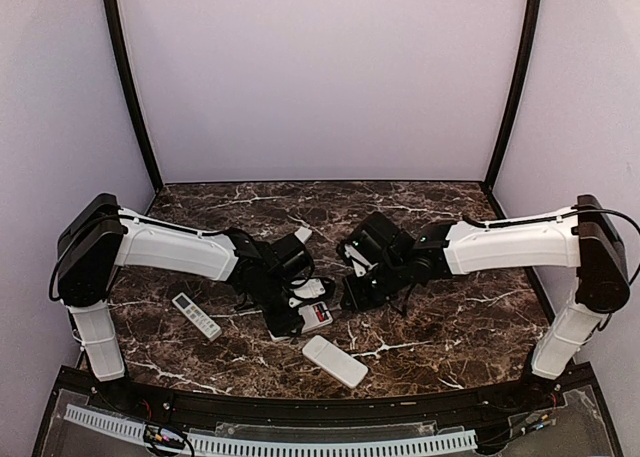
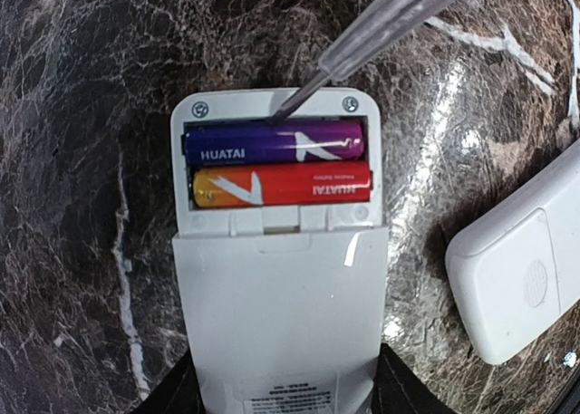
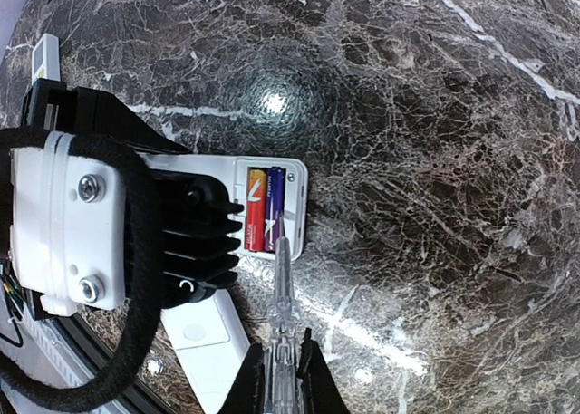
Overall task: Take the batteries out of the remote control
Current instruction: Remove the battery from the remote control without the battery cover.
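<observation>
**Left wrist view.** The remote control (image 2: 281, 314) is back-up over the marble table (image 2: 82, 160), with its battery bay uncovered. Both batteries are in the bay, side by side and touching. The purple battery (image 2: 272, 142) is on the far side and the orange-red battery (image 2: 281, 183) on the near side. The left gripper (image 2: 285, 394) clamps the remote's lower body, with a dark finger (image 2: 172, 391) against each long edge. The thin metal tip of a clear-handled tool (image 2: 390, 15) comes in from the upper right. It meets the bay's far wall just above the purple cell. A second white remote (image 2: 512, 283) lies to the right, apart from the held one.

**Right wrist view.** The right gripper (image 3: 283, 382) is closed tight on the tool's clear handle. The shaft runs straight out to the open bay, and its tip stands at the middle of the purple cell's long side. Both cells are seated. The left gripper's black and white body hides the rest of the remote. The second remote shows below it.

**Top view.** Both arms reach inward and meet at the table's middle, with the grippers close together over the held remote. A spot of red shows in its bay. The second remote lies nearer the bases. A third remote (image 1: 196, 315), buttons up, lies on the left, beside the left arm.
</observation>
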### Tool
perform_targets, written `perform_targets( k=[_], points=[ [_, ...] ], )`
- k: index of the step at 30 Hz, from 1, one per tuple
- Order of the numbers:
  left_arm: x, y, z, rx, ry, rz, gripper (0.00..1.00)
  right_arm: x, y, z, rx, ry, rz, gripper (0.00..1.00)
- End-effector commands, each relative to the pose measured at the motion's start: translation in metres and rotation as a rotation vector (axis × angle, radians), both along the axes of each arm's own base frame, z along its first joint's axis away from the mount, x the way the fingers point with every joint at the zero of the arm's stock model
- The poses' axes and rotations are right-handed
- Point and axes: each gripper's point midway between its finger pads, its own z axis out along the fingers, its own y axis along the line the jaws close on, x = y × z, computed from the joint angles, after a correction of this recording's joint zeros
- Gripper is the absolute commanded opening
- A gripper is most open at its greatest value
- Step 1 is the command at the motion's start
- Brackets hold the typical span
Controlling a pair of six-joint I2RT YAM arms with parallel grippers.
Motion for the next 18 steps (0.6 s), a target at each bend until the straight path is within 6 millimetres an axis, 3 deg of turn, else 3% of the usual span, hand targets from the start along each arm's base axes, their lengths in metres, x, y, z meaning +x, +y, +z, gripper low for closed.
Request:
perform_targets(
  k=[1,7,13,18],
  points=[
    [-0.023,-0.015,-0.016,-0.023,0.058,-0.083,0.25,-0.010,0.010,-0.021,0.035,0.075,-0.011,0.00],
    [-0.023,-0.015,-0.017,-0.021,0.056,-0.084,0.24,-0.013,0.019,-0.009,0.282,0.164,-0.008,0.00],
    [-0.022,-0.014,-0.018,-0.018,0.052,-0.085,0.24,-0.018,0.034,0.024,0.550,0.235,0.089,0.00],
    [-0.021,-0.013,-0.018,-0.011,0.046,-0.087,0.24,-0.023,0.037,0.053,0.669,0.256,0.151,0.00]
  ],
)
